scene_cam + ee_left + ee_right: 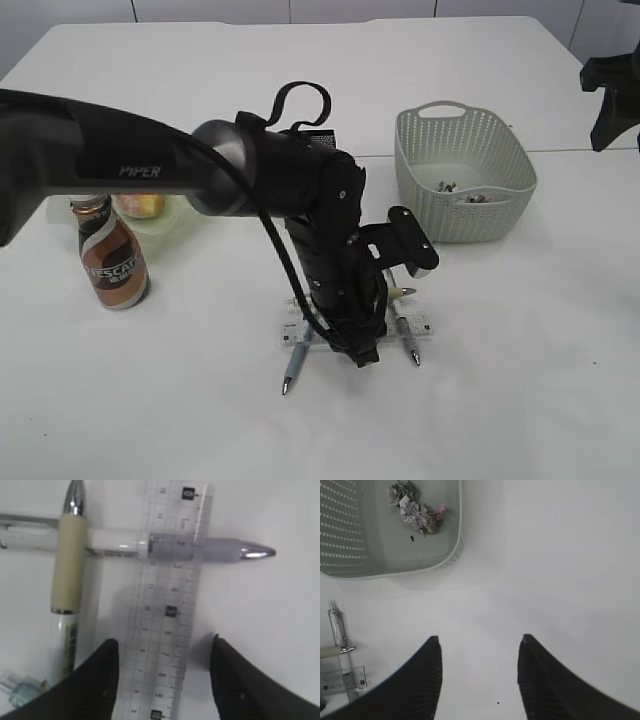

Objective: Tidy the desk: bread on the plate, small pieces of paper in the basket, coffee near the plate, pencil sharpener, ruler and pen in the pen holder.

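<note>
Listing by size, largest first, with status against the tidy-up.

Tabletop (pixel 520 380): white, carries everything.

Basket (pixel 465 175): at right rear; crumpled paper scraps (pixel 415 510) already lie inside. Judged done, as no loose scraps show elsewhere.

Left gripper (pixel 162 675): low over the stationery, fingers open astride the ruler, nothing gripped.

Right gripper (pixel 477 680): above bare tabletop near the basket, fingers open, empty.

Plate (pixel 160 215): pale, at left rear, with bread (pixel 142 205) on it, partly hidden by the arm. Judged done.

Coffee bottle (pixel 112 260): upright just beside the plate. Judged done.

Ruler (pixel 167 615): clear, flat on the tabletop, lying over two pens. Outstanding.

Pens: lilac-grip pen (pixel 215 549) under the ruler, cream-grip pen (pixel 69 565) crossing the lilac one. Outstanding.

Pen holder, pencil sharpener: not visible.
</note>
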